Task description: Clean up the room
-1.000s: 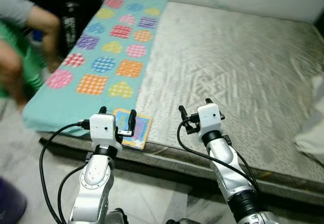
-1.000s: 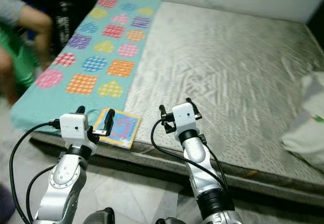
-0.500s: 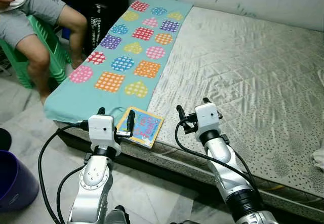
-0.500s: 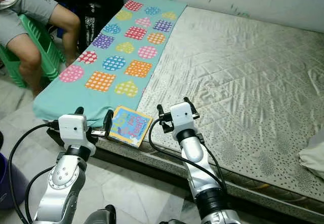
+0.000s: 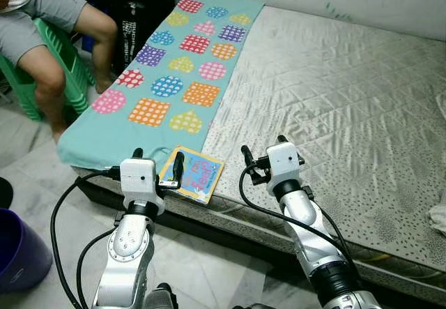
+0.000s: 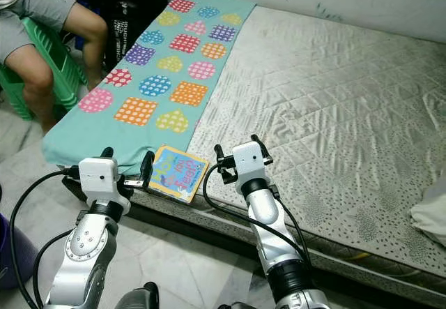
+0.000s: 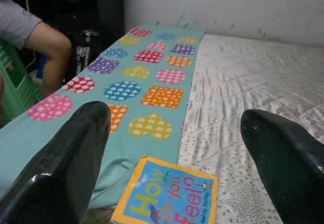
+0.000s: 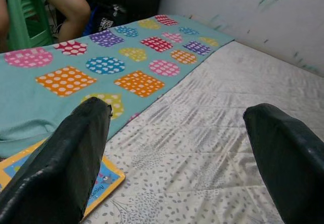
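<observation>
Since the book (image 5: 193,174) lies flat at the mattress (image 5: 334,107) edge just beyond my left gripper (image 5: 159,165), I hold its 2 fingers spread toward it, my right gripper (image 5: 263,157) likewise released beside.

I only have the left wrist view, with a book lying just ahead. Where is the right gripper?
Observer: The right gripper hovers over the grey mattress, to the right of the book, fingers open.
Operator: Is anyone nearby?
Observer: A person sits on a green chair left of the bed.
Operator: Anything on the floor?
Observer: A purple bucket stands at the robot's left.
</observation>
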Tool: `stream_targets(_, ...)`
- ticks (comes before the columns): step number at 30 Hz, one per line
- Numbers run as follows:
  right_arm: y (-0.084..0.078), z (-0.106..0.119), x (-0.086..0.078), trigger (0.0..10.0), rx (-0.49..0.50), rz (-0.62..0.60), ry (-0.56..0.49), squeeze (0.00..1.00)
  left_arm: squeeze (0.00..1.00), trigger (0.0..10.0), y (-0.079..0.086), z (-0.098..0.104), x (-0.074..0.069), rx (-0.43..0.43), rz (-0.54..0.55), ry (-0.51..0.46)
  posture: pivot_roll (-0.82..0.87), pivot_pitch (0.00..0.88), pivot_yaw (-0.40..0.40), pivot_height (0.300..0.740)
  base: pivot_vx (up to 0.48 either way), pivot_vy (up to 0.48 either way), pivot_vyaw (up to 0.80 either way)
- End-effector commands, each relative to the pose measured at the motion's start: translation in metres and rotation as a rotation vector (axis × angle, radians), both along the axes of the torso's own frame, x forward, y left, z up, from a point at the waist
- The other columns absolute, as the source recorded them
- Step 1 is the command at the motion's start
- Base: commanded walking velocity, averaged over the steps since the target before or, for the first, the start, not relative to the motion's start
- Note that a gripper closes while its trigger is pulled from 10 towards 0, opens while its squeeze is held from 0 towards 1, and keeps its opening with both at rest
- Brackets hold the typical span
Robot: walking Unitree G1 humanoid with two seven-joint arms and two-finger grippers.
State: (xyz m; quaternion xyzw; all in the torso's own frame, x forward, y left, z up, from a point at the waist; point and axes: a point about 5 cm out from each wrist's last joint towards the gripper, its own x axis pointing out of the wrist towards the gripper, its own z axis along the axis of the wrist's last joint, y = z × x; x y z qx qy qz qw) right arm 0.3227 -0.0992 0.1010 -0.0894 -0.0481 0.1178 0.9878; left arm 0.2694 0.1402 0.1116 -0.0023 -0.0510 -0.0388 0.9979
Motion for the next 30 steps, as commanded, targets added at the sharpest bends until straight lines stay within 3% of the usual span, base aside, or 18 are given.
stream_targets(1,-0.0040,-0.0022,0.0001,10.0,-0.006,-0.007,0.007,0.00,0.00,10.0,-0.0030,-0.0028,0.0005,-0.002,-0.009,0.014,0.06,0.130,-0.058,0.731,0.000,-0.330,0.00)
stream_targets(20,-0.0038,-0.0020,0.0007,10.0,-0.004,-0.009,0.006,0.00,0.00,10.0,-0.0033,-0.0029,0.0013,-0.002,-0.012,0.014,0.06,0.129,-0.056,0.731,0.000,-0.329,0.00)
stream_targets(30,-0.0113,0.0011,0.0007,10.0,0.022,-0.026,0.004,0.00,0.00,10.0,-0.0024,-0.0016,0.0000,-0.021,-0.017,0.000,0.05,0.125,-0.057,0.731,0.000,0.000,0.00)
